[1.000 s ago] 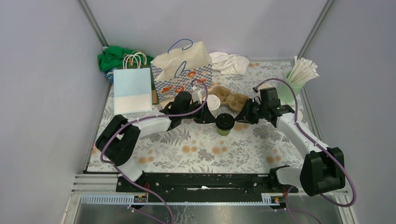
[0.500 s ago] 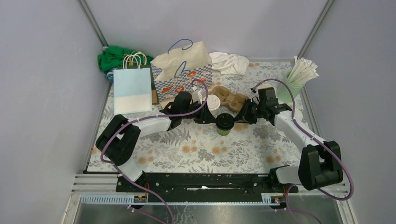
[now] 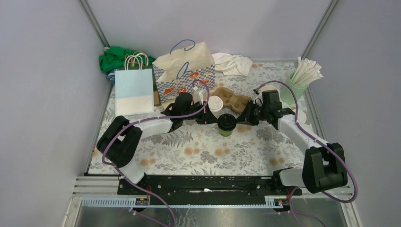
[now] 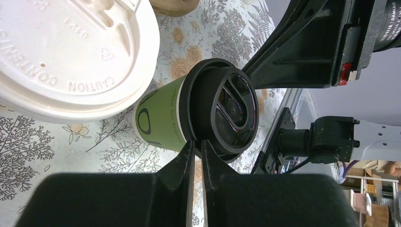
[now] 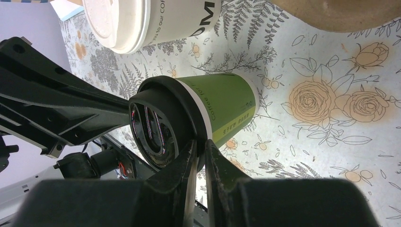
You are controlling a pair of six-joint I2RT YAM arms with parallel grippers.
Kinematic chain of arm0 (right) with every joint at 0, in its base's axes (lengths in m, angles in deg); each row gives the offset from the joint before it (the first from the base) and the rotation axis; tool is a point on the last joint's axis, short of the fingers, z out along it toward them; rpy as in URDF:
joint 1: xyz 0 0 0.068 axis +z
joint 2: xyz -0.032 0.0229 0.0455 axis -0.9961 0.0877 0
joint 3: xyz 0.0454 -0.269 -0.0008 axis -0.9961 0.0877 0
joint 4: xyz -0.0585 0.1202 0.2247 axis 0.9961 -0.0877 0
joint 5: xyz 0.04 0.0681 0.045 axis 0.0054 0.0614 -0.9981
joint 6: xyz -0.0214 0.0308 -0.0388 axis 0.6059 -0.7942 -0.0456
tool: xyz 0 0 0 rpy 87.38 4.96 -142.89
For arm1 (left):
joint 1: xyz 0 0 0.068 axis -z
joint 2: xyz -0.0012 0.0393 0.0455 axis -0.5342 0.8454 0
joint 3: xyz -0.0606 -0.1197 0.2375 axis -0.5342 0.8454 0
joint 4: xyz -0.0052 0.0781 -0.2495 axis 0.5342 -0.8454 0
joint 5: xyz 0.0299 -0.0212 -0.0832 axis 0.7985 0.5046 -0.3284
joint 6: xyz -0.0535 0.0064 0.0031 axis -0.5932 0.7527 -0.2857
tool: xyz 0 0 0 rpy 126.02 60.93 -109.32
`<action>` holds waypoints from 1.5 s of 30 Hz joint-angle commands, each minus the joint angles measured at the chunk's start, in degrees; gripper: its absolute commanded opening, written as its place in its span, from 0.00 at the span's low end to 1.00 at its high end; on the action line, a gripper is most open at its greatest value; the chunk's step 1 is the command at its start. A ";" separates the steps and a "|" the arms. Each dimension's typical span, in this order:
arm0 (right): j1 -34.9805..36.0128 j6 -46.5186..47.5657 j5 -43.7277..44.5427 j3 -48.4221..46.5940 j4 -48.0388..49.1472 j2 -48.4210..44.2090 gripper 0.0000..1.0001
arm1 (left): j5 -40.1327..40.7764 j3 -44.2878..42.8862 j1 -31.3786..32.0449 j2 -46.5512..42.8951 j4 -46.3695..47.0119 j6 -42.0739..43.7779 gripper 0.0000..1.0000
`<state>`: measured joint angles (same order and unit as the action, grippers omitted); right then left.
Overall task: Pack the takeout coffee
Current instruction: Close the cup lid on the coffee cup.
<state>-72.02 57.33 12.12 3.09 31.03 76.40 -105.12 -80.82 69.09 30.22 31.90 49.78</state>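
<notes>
Jaws narrower; grip on lid (image 4: 227,109) unclear

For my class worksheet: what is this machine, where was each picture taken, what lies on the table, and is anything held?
Two robot arms are bolted at the near edge of a table. The wide picture is from above; the others from a camera on each wrist. On it stand a green cup with a black lid, a white-lidded cup, a cardboard carrier, two paper bags and a tumbler of straws. The left gripper and right gripper meet the lid's rim from opposite sides, fingers almost together; whether they pinch it is unclear.
</notes>
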 commanded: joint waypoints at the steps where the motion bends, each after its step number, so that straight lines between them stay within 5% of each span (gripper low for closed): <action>1: 0.58 1.12 2.56 4.98 -1.90 2.02 0.16 | 2.69 3.53 0.38 1.93 -1.23 2.61 0.09; 18: 0.58 0.99 2.63 5.89 -1.06 2.42 0.17 | 3.67 6.51 0.47 3.60 0.73 2.70 0.06; 30: 0.58 1.50 3.55 -5.44 -8.22 -0.60 0.18 | 4.78 -5.54 0.38 -2.57 -10.74 5.00 0.11; 45: 0.54 2.00 4.69 -4.45 -9.68 -2.85 0.24 | 3.81 -7.78 0.38 -4.82 -12.26 4.68 0.21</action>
<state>-71.71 58.32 15.93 -0.58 22.68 75.81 -101.28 -87.03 69.48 29.17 19.02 53.87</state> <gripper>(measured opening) 0.237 0.179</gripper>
